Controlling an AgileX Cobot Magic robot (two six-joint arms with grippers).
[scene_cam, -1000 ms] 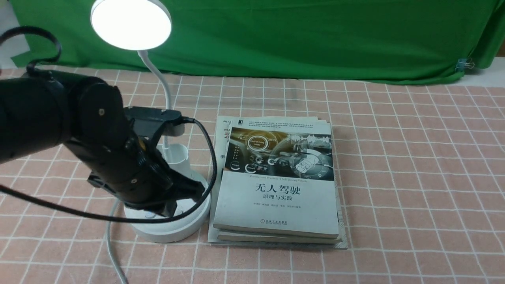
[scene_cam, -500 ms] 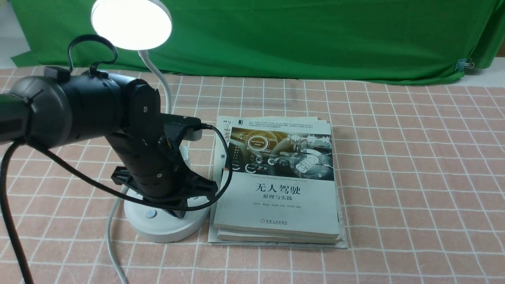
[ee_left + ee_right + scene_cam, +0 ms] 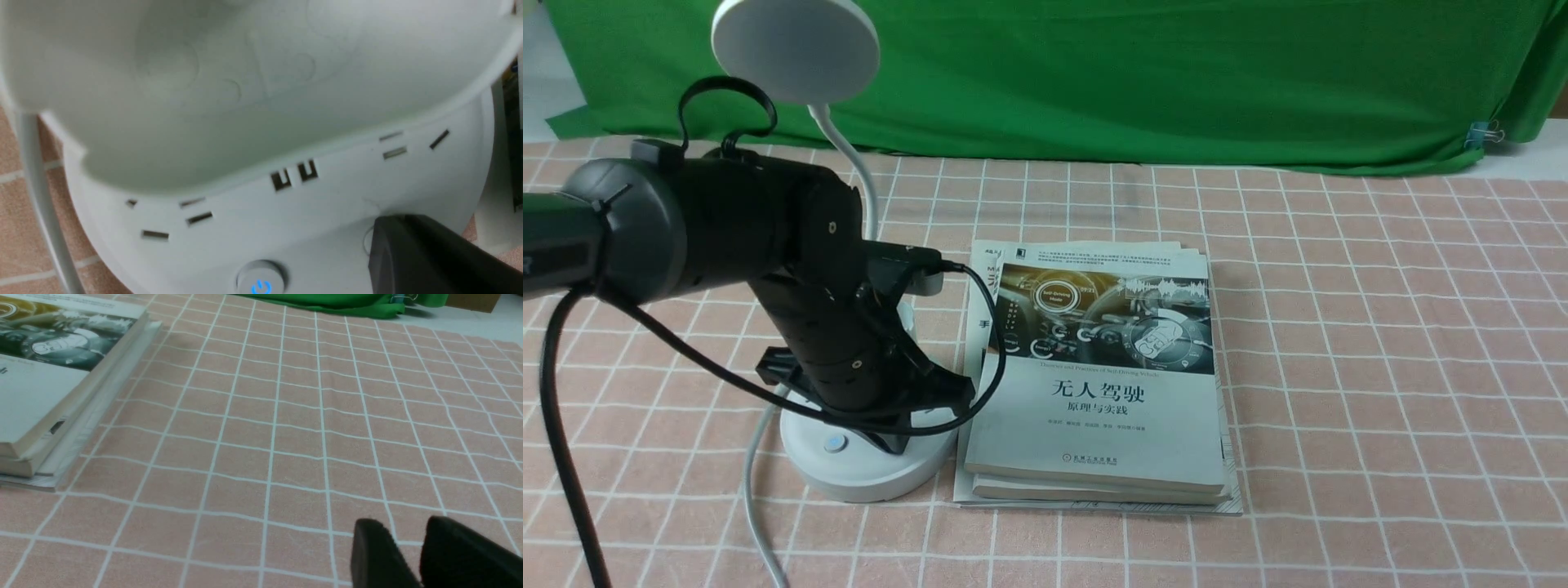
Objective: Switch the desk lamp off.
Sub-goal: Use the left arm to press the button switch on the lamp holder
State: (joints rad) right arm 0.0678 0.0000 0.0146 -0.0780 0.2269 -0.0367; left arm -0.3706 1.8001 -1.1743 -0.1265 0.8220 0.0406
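Note:
The desk lamp stands at the front left, its round disc head (image 3: 795,49) dark and unlit above the thin neck (image 3: 867,192). Its round white base (image 3: 849,478) carries a blue-lit power button (image 3: 833,444). My left gripper (image 3: 894,437) points down onto the base, shut, and its black tip (image 3: 392,232) covers a second round button to the right of the power button (image 3: 260,283). The pen cup (image 3: 245,81) and the sockets (image 3: 294,177) fill the left wrist view. My right gripper (image 3: 408,535) is part open and empty, low over the checked cloth.
A stack of books (image 3: 1094,376) lies just right of the lamp base and also shows in the right wrist view (image 3: 49,375). The lamp's white cord (image 3: 756,506) runs to the front edge. A green backdrop (image 3: 1176,82) hangs behind the pink checked tablecloth (image 3: 1380,367).
The lamp head was glowing in both earlier frames and is now dark. My left arm swung in and down onto the base, then stayed almost still over the last half second.

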